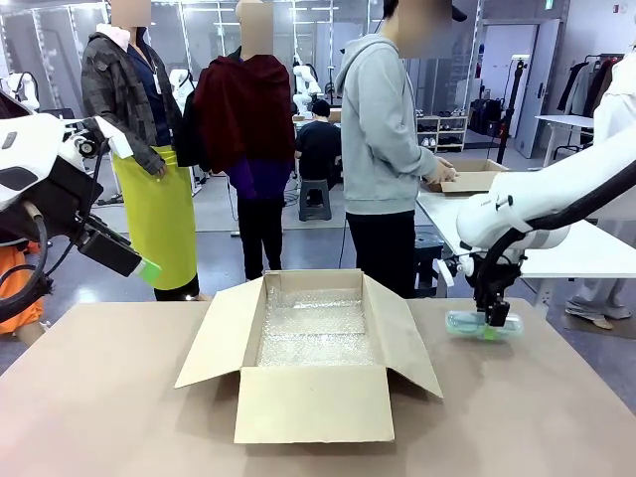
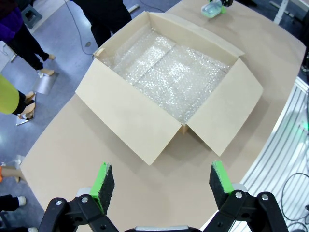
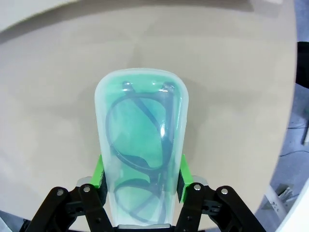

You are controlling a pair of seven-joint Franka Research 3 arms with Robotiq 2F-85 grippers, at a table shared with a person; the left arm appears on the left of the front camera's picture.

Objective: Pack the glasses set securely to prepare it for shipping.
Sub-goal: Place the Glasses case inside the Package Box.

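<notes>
A clear teal-green plastic case with dark eyeglasses is just above the tan table at the right. My right gripper lifts it up from the table, its green pads pressed against both long sides, shut on the case. From the front the case sits just right of the open cardboard box. My left gripper hangs open and empty, high over the table's left side, looking down on the box and the far case.
Bubble wrap lines the box floor; its flaps spread outward on all sides. Across the table several people stand, one at a white side table with a small carton.
</notes>
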